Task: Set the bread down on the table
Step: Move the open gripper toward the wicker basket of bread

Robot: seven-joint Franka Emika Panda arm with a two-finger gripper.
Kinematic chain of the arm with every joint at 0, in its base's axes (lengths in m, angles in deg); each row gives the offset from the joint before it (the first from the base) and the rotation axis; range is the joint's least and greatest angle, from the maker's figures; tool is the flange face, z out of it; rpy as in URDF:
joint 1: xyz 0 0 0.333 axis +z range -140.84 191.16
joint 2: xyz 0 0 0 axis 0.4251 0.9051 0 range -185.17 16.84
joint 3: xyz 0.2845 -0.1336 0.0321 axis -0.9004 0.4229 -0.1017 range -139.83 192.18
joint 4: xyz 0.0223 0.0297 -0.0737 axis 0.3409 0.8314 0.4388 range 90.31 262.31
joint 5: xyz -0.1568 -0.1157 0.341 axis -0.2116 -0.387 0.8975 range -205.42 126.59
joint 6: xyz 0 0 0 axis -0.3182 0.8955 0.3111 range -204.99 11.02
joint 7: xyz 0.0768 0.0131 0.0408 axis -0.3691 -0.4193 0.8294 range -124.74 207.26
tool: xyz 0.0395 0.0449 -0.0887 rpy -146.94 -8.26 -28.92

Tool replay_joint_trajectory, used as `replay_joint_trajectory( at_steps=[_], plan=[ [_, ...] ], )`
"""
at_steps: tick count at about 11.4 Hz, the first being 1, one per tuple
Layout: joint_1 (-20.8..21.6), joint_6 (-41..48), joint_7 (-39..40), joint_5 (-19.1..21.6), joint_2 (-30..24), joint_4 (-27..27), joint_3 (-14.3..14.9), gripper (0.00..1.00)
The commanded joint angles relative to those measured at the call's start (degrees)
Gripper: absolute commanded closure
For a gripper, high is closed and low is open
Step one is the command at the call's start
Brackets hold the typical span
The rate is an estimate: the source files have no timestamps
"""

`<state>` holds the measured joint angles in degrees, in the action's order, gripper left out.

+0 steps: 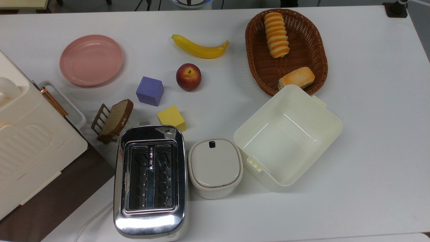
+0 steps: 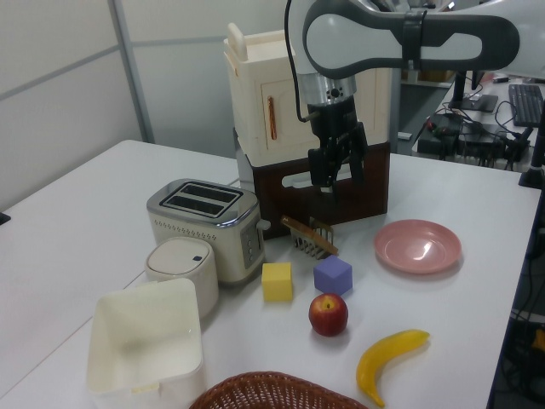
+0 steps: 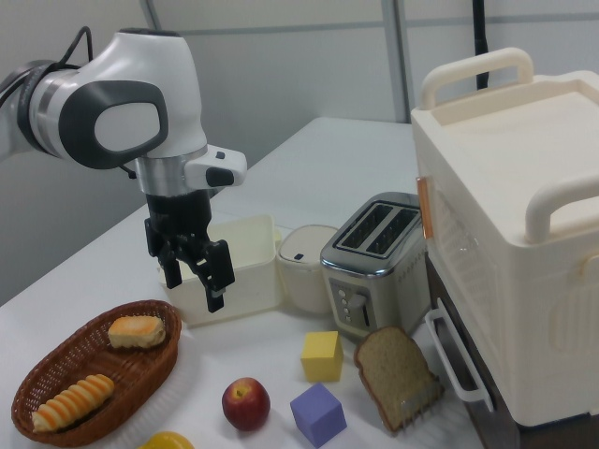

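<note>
The bread (image 1: 276, 34) is a long orange-and-cream striped loaf lying in the far end of a brown wicker basket (image 1: 304, 43) on the white table (image 1: 369, 111). In the right view the bread (image 3: 73, 401) lies at the near end of the basket (image 3: 51, 363). My gripper (image 3: 195, 287) hangs open and empty in the air, above and to the right view's right of the basket, in front of the cream box. In the left view the gripper (image 2: 338, 179) hovers high over the table (image 2: 85, 221), before the large cream appliance.
A short golden bun (image 1: 296, 78) shares the basket. An open cream box (image 1: 287, 134), a lidded pot (image 1: 215, 167) and a toaster (image 1: 150, 179) stand nearby. A banana (image 1: 200, 48), apple (image 1: 188, 76), purple cube (image 1: 149, 90), yellow cube (image 1: 171, 117), pink plate (image 1: 91, 59) and racked bread slice (image 1: 116, 117) dot the table.
</note>
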<state>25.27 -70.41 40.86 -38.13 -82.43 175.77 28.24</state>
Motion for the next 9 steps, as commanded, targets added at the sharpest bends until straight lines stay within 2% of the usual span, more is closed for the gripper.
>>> replay_joint_trajectory(
  at_steps=[1,3,5,9],
  plan=[
    [-0.29,0.63,0.57,-1.02,-1.37,1.05,-0.83,0.0],
    [4.69,-0.07,-1.87,-1.02,-4.09,5.08,-0.31,0.0],
    [9.09,-4.98,-7.58,-1.02,-8.92,12.1,-0.31,0.0],
    [17.62,-9.11,-13.04,-2.16,-14.73,22.04,-0.04,0.0]
  ],
)
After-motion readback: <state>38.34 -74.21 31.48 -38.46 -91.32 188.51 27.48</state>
